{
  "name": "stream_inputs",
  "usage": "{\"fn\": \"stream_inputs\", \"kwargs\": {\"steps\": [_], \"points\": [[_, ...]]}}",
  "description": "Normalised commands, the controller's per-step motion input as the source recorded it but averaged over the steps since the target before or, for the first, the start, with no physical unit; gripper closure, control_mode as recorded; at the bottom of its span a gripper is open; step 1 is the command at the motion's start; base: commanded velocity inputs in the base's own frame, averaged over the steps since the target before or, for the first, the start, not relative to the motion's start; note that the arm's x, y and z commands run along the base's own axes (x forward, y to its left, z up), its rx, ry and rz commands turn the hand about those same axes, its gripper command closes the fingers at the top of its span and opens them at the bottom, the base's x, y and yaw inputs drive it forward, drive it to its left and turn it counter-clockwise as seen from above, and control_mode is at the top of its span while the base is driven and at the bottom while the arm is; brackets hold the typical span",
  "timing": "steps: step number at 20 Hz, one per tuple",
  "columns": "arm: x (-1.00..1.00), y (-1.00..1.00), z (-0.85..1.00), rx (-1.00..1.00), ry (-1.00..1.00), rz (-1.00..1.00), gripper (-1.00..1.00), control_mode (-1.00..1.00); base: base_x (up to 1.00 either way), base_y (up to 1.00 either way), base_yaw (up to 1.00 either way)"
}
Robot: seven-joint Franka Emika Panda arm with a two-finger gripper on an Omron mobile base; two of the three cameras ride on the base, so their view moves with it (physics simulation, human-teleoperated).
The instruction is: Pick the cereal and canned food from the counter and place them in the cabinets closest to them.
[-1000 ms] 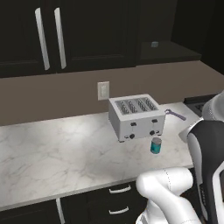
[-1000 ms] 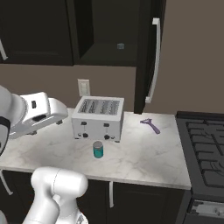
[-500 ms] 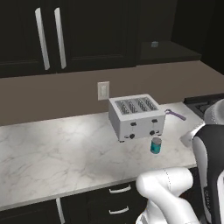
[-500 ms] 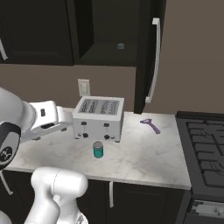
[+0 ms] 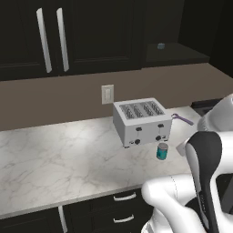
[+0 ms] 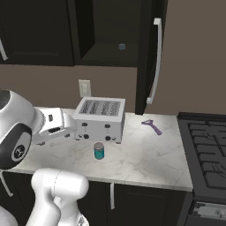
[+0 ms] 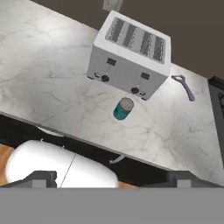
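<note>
The canned food (image 7: 124, 108) is a small teal can with a paler top. It stands upright on the white marble counter (image 7: 48, 83), just in front of the silver toaster (image 7: 131, 52). The can (image 5: 162, 151) also appears in the left base view, and the can (image 6: 99, 151) in the right base view. My gripper (image 7: 112, 178) is open and empty, its dark fingertips (image 7: 41, 176) wide apart; it hovers above and in front of the counter edge, well short of the can. Dark upper cabinets (image 5: 91, 32) hang over the counter. The cereal is out of view.
A purple peeler (image 6: 152, 126) lies right of the toaster. The black stove (image 6: 207, 150) borders the counter's right end. One upper cabinet door (image 6: 150, 53) stands open above the toaster, with a small pale object (image 6: 122, 46) on its shelf. A wall outlet (image 5: 107, 94) sits behind the toaster.
My hand has shifted a little right and down toward the toaster. The jaws stay wide open. The can and toaster have not moved.
</note>
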Motion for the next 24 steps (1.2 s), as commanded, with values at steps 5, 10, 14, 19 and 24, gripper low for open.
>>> {"fn": "stream_inputs", "kwargs": {"steps": [5, 10, 14, 19, 24], "points": [[0.25, 0.00, -0.31, 0.02, 0.12, 0.00, -1.00, -1.00, 0.00, 0.00, 0.00], [0.20, -0.10, -0.21, 0.01, 0.09, -0.01, -1.00, -1.00, 0.00, 0.00, 0.00], [0.19, -0.20, -0.23, 0.01, 0.05, -0.03, -1.00, -1.00, 0.00, 0.00, 0.00], [0.07, -0.10, -0.11, 0.01, -0.02, -0.01, -1.00, -1.00, 0.00, 0.00, 0.00], [0.22, -0.05, -0.11, 0.01, -0.16, 0.00, -1.00, -1.00, 0.00, 0.00, 0.00]]}}
